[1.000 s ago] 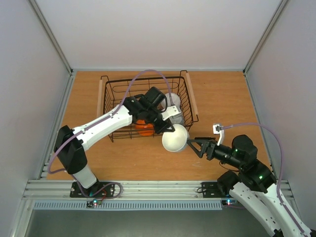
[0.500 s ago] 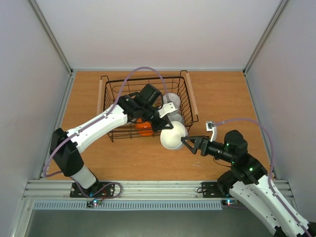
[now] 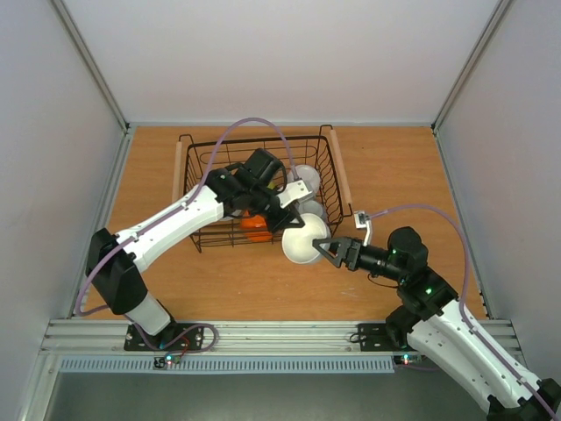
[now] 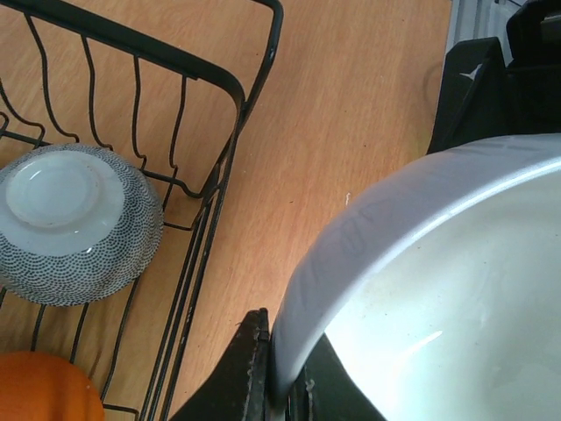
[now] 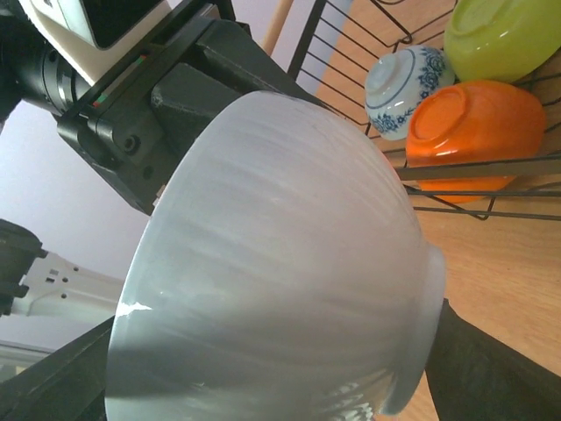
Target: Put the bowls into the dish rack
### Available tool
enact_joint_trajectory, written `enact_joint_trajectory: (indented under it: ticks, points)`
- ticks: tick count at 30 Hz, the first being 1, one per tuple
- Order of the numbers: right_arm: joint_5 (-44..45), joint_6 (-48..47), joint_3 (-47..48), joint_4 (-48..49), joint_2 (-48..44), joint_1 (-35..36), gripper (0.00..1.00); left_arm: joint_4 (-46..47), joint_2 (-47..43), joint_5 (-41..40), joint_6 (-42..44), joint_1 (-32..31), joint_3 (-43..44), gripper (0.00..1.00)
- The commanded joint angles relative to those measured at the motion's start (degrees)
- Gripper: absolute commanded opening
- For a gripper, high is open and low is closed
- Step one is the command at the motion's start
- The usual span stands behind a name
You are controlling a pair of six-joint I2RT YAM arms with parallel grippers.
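My left gripper (image 3: 291,226) is shut on the rim of a white bowl (image 3: 305,239) and holds it tilted above the table, just outside the near right corner of the black wire dish rack (image 3: 188,180). In the left wrist view its fingers (image 4: 254,368) pinch the bowl's wall (image 4: 368,237). My right gripper (image 3: 330,253) is open, its jaws on either side of that bowl (image 5: 289,263); I cannot tell whether they touch it. In the rack lie an orange bowl (image 5: 478,132), a yellow-green bowl (image 5: 504,35), a blue-patterned bowl (image 5: 408,88) and a grey speckled bowl (image 4: 74,224), upside down.
The rack has light wooden handles (image 3: 340,178) at its left and right ends. Its near right corner wire (image 4: 230,83) stands close to the held bowl. Grey walls (image 3: 53,132) enclose the wooden table (image 3: 394,175) on three sides.
My right gripper has reached forward and left until its open jaws are at the white bowl. My left gripper has drawn the bowl slightly left, towards the rack.
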Motion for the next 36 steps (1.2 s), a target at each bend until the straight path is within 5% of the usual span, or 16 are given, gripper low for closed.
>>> enact_joint_trajectory:
  ticks: [1, 6, 9, 10, 16, 18, 20, 23, 36]
  points:
    - [-4.01, 3.1, -1.11, 8.67, 1.09, 0.29, 0.81, 3.6, -2.81, 3.67, -0.8, -0.3, 0.11, 0.01]
    - [-6.37, 5.29, -1.3, 13.25, 3.33, 0.28, 0.44, 3.79, -3.45, 3.38, -0.82, -0.18, -0.21, 0.01]
    - [-6.51, 5.77, -1.2, 14.34, 4.25, 0.29, 0.05, 3.95, -4.05, 3.03, -0.83, -0.09, -0.48, 0.0]
    - [-6.45, 5.66, -1.11, 14.35, 4.45, 0.25, 0.02, 4.1, -4.32, 2.87, -0.9, -0.04, -0.65, 0.0]
    - [-4.7, 3.68, 0.64, 11.81, 4.51, 0.29, 0.01, 4.95, -5.62, 0.97, -1.14, 0.08, -1.67, 0.06]
    - [-3.8, 1.08, 2.84, 8.22, 4.89, 0.25, 0.01, 5.19, -6.29, -0.42, -1.09, 0.08, -1.83, 0.27]
    - [-2.45, -2.42, 6.27, 3.3, 6.39, 0.29, 0.01, 5.9, -7.3, -2.98, -1.17, 0.08, -2.1, 0.62]
    - [-0.34, -7.89, 12.94, -3.89, 10.85, 0.29, 0.01, 7.79, -9.53, -10.67, -1.51, 0.13, -2.83, 0.81]
    - [-0.04, -25.05, 40.72, -14.3, 44.23, 0.29, 0.01, 19.22, -23.81, -48.56, 9.2, 3.07, -8.88, 0.92]
